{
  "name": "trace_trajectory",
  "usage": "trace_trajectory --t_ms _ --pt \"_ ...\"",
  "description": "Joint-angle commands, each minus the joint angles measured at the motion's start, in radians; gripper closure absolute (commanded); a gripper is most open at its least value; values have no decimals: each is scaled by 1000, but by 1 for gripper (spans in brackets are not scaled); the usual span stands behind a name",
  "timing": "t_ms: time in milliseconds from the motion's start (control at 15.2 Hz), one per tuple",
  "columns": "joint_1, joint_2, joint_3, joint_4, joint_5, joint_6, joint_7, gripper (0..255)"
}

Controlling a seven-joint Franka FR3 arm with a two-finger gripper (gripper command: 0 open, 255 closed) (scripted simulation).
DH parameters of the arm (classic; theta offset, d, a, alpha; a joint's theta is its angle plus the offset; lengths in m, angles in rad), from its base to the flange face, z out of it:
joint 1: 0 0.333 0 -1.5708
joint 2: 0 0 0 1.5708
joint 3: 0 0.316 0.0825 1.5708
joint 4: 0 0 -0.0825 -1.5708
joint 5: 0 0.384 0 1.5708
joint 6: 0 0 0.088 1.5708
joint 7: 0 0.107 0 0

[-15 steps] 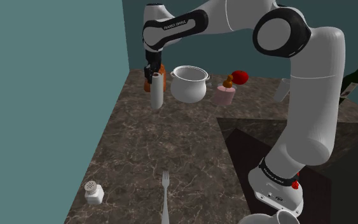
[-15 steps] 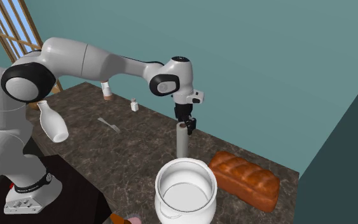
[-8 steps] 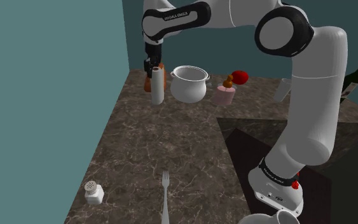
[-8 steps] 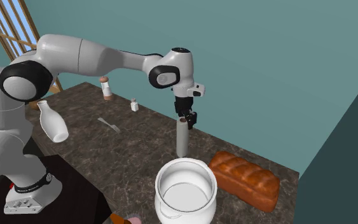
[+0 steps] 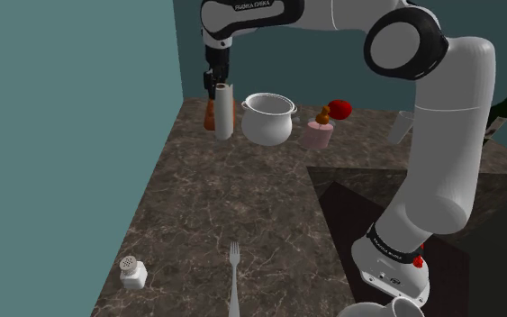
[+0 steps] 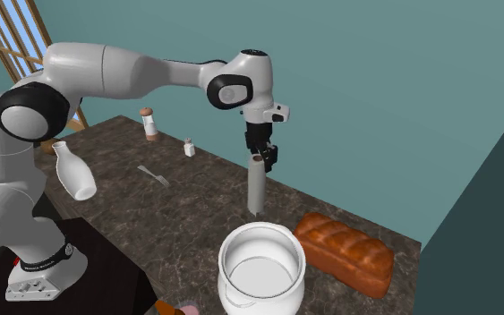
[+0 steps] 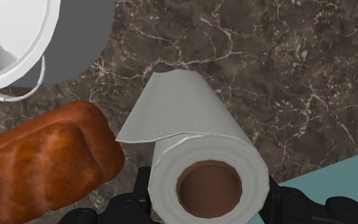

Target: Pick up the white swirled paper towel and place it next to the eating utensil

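The marble counter bears a fork, shaker, pot, bread loaf.

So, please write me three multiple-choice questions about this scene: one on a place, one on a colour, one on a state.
1. The bread loaf is: A) green B) orange-brown C) blue.
2. The fork lies: A) on the loaf B) near the small white shaker C) inside a cup.
3. The paper towel roll is: A) lying flat B) fully unrolled C) upright, clasped by the gripper.
Answers: 1 B, its crust shows orange-brown; 2 B, the shaker is its closest neighbour; 3 C, the gripper clasps its top end.
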Motion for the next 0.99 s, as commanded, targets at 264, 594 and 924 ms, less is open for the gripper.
trace_trajectory --t_ms 264,594,924 --pt "11 -84 6 -56 0 -30 17 255" --pt "37 -275 25 -270 2 -8 64 255" --pt "64 -448 50 -434 10 -19 114 255"
